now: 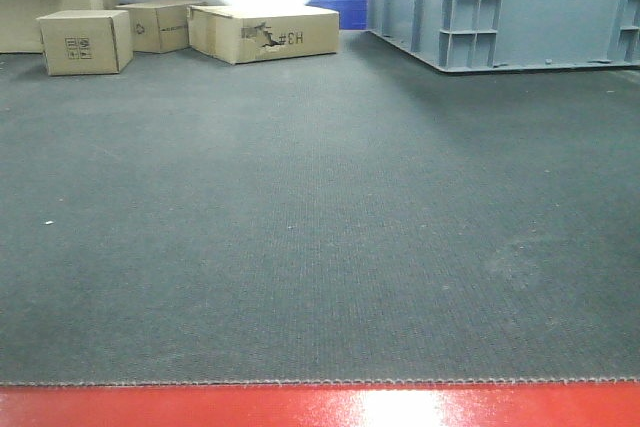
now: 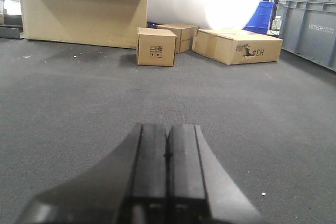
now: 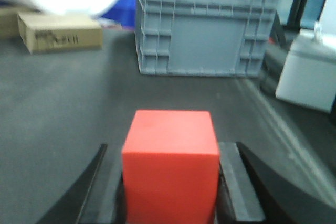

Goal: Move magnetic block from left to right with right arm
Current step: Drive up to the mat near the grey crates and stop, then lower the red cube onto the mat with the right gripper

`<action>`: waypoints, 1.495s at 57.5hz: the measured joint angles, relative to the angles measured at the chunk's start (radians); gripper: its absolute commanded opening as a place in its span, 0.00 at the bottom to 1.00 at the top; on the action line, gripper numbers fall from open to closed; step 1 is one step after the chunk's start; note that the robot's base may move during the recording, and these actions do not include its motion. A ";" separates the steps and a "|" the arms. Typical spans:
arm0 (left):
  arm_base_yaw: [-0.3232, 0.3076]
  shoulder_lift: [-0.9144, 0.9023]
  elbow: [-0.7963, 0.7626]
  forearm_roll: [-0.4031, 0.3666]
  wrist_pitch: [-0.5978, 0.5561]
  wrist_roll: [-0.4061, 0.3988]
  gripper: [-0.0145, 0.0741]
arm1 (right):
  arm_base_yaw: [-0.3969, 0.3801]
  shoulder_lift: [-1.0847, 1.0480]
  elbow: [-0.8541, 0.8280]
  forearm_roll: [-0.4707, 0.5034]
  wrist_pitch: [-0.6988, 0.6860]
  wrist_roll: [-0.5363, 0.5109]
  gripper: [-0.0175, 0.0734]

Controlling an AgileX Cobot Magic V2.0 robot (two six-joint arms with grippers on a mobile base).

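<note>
Right wrist view, nearest thing first: my right gripper (image 3: 170, 192) was clenched on the magnetic block (image 3: 170, 169), one dark finger (image 3: 239, 182) flat against each side. The block sat dead centre between them, so nothing to reach for; it was already in hand. Cube, no long axis to speak of, plain matte red faces, crisp edges, top face visible and clean. Whether it was lifted or touching the mat, I couldn't tell from this angle.

Left gripper (image 2: 168, 182) was clamped closed on nothing, black pads pressed together, hovering well above the mat (image 2: 79, 108) and out of the job. The right arm had the block, so the right arm was the nearer by default.

The front view showed neither arm nor block, only dark grey finely ribbed mat with a glossy red strip (image 1: 320, 409) along its near edge.

Farther out ahead of the right gripper: a grey moulded plastic crate (image 3: 199, 24), ribbed walls, rigid. My guess was that the placing spot lay on open mat short of it, toward my right.

Far back: tan cardboard boxes (image 1: 85, 42), the flat one printed with black marks (image 1: 265, 34), a blue bin (image 2: 261, 17), and a blown-out white glare.
</note>
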 measured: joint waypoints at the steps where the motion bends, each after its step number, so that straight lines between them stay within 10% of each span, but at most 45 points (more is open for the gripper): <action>1: 0.000 0.000 0.000 0.000 0.000 0.000 0.02 | 0.000 0.010 -0.009 0.000 0.018 0.000 0.44; 28: 0.000 0.000 0.000 0.000 0.000 0.000 0.02 | 0.020 0.510 -0.248 0.094 0.198 0.121 0.44; 64: 0.000 0.000 0.000 0.000 0.000 0.000 0.02 | 0.487 1.189 -0.649 0.105 0.678 0.446 0.44; 86: 0.000 0.000 0.000 0.000 0.000 0.000 0.02 | 0.610 1.538 -1.022 0.171 0.859 0.478 0.45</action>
